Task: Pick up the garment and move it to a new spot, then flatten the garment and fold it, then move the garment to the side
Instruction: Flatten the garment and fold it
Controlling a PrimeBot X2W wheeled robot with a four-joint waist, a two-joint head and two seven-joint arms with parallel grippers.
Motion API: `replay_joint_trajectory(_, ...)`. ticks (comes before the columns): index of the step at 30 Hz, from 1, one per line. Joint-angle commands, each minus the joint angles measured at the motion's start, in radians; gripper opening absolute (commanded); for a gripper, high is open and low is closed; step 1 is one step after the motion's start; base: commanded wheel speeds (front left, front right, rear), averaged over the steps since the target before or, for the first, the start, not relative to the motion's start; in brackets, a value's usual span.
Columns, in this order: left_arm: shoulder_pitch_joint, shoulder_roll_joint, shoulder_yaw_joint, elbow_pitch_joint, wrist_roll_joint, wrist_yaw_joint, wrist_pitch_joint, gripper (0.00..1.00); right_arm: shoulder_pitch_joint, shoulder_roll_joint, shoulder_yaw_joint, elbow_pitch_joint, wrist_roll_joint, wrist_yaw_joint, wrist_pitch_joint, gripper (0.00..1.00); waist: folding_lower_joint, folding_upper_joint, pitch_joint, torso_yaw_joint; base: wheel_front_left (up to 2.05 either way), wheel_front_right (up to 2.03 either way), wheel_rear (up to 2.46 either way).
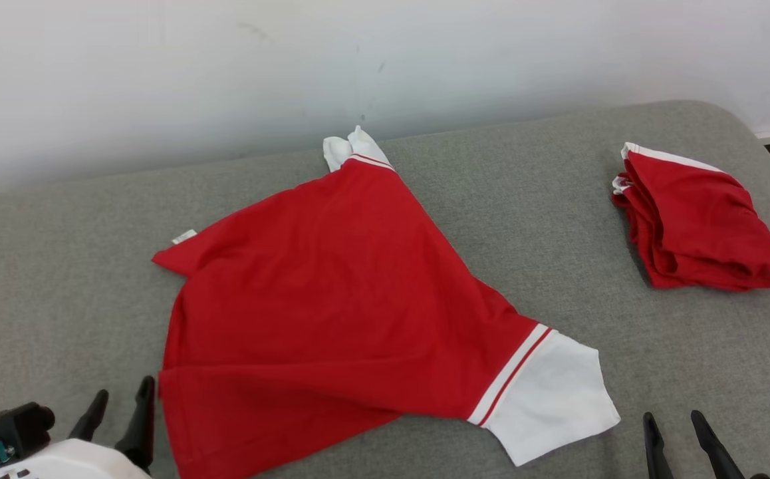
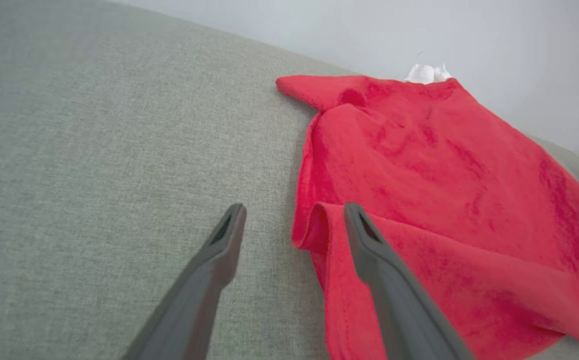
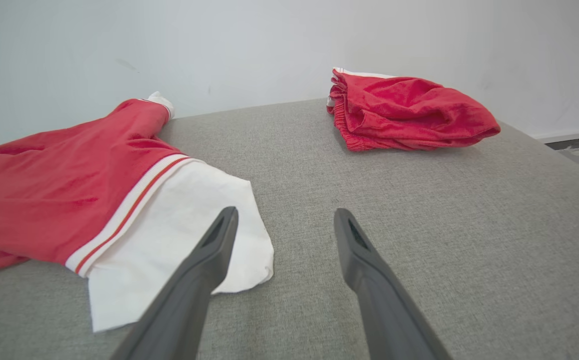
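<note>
The red garment [image 1: 332,293] is lying loosely spread on the middle of the grey surface [image 1: 59,279]. The left jaws are standing spread at its near-left hem, and the right jaws are gaping just beside its white sleeve [image 1: 551,392]. A folded red pile [image 1: 697,226] is sitting near the far-right edge, with bare surface lying between.

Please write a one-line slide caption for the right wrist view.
Open right claw near the white sleeve of a red shirt on a grey fabric surface; folded red garment behind.
</note>
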Motion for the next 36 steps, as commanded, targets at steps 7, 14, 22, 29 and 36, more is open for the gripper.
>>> replay_joint_trajectory(7, 0.055, -0.02, 0.001, -0.04, 0.055, -0.012, -0.135, 1.0, 0.026, -0.019, -0.014, -0.009, -0.006, -0.002, -0.003, 1.0, 0.0, 0.0, -0.052, 0.048, 0.0, 0.0, 0.0)
replay_joint_trajectory(14, 0.099, -0.078, -0.04, -0.021, 0.123, -0.021, -0.235, 1.0, 0.047, -0.034, -0.052, -0.038, -0.013, -0.002, -0.003, 1.0, 0.0, 0.0, -0.118, 0.097, 0.0, 0.0, 0.0)
replay_joint_trajectory(22, 0.158, -0.194, 0.022, -0.016, 0.285, -0.058, -0.258, 1.0, 0.064, -0.051, -0.094, -0.036, -0.02, -0.002, -0.003, 1.0, 0.0, 0.0, -0.168, 0.148, 0.0, 0.0, 0.0)
replay_joint_trajectory(29, 0.227, -0.299, 0.156, -0.012, 0.466, -0.17, -0.258, 1.0, 0.064, -0.056, -0.077, -0.022, -0.061, -0.002, -0.003, 1.0, 0.0, 0.0, -0.199, 0.172, 0.0, 0.0, 0.0)
replay_joint_trajectory(36, 0.253, -0.378, 0.235, 0.016, 0.568, -0.268, -0.258, 1.0, 0.071, -0.045, -0.074, -0.007, -0.068, -0.002, -0.003, 1.0, 0.0, 0.0, -0.221, 0.18, 0.0, 0.0, 0.0)
